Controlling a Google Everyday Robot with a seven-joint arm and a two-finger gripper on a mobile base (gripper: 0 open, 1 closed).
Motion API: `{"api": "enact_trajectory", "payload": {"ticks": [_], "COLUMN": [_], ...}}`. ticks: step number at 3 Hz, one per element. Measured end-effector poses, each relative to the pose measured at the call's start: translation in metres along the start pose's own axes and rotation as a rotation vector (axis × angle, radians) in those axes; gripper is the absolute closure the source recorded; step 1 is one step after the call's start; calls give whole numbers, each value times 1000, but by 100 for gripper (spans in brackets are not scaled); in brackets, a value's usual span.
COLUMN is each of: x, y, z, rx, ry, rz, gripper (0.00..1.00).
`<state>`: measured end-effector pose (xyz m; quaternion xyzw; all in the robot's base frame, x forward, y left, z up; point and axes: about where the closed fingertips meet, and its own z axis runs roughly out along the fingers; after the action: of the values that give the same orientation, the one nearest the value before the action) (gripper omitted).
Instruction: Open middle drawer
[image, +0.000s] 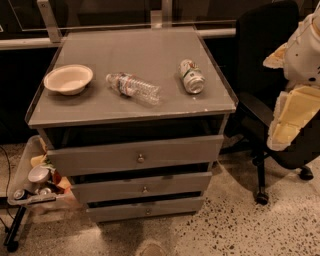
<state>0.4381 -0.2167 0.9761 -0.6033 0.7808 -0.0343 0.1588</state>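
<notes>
The grey cabinet (135, 107) has three drawers stacked one above the other. The middle drawer (110, 190) has a flat grey front of medium height and a small round knob (145, 189) at its centre. Dark gaps show above and below its front. The top drawer (100, 159), with the taller front, is above it, and the shortest drawer (120, 211) is below. My gripper (292, 107), white with yellowish parts, hangs at the right edge of the camera view, in front of the chair. It is well to the right of the drawers and touches none of them.
A beige bowl (68, 79), a plastic bottle lying on its side (132, 87) and a can on its side (192, 76) rest on the cabinet top. A black office chair (260, 60) stands to the right. A tray of clutter (35, 182) sits low at the left.
</notes>
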Motion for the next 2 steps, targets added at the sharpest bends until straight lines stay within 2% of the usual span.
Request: {"api": "enact_trajectory", "payload": {"ticks": [1,2], "x": [0,-10], "y": [0,7], "z": [0,14], "rx": [0,13], "ry": [0,7], "rz": [0,1], "gripper": [0,0]}}
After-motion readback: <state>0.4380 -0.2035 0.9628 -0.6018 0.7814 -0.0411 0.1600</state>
